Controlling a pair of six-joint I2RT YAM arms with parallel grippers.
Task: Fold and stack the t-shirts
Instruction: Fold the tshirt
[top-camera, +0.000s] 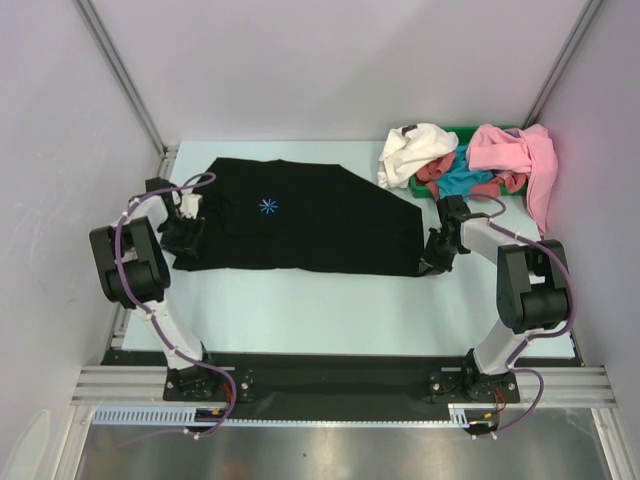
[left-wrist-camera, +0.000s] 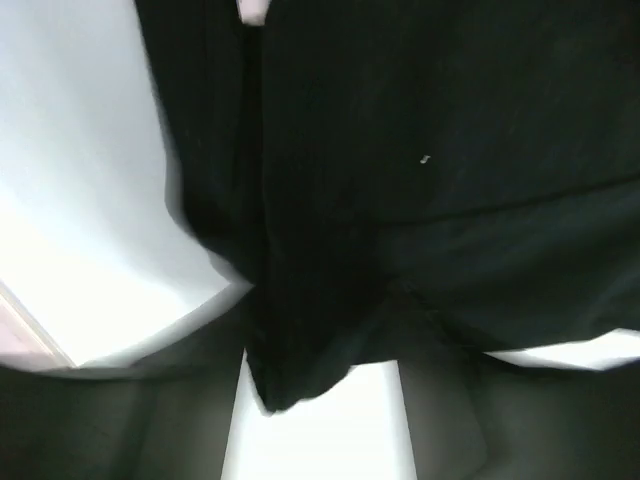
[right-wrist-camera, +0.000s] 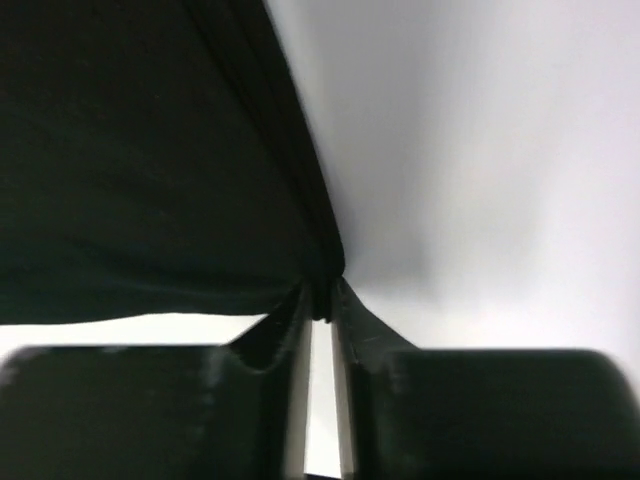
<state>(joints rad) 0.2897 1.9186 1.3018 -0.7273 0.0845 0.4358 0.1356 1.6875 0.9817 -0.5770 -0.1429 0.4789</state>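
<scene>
A black t-shirt (top-camera: 300, 225) with a small light-blue starburst (top-camera: 268, 206) lies spread flat across the table. My left gripper (top-camera: 185, 235) sits at the shirt's left edge. In the left wrist view its jaws (left-wrist-camera: 322, 385) stand apart, with a hanging fold of the black cloth (left-wrist-camera: 290, 340) between them and not pinched. My right gripper (top-camera: 436, 257) is at the shirt's right corner. The right wrist view shows that gripper (right-wrist-camera: 322, 305) shut on the thin black hem (right-wrist-camera: 318, 250). White (top-camera: 415, 150), pink (top-camera: 515, 155), teal (top-camera: 462, 181) and red (top-camera: 432, 172) t-shirts lie heaped at the back right.
A green bin (top-camera: 425, 186) at the back right holds the heap; the pink shirt hangs over its right side. White enclosure walls and metal posts (top-camera: 120, 70) ring the table (top-camera: 300, 310). Bare tabletop shows in front of the black shirt.
</scene>
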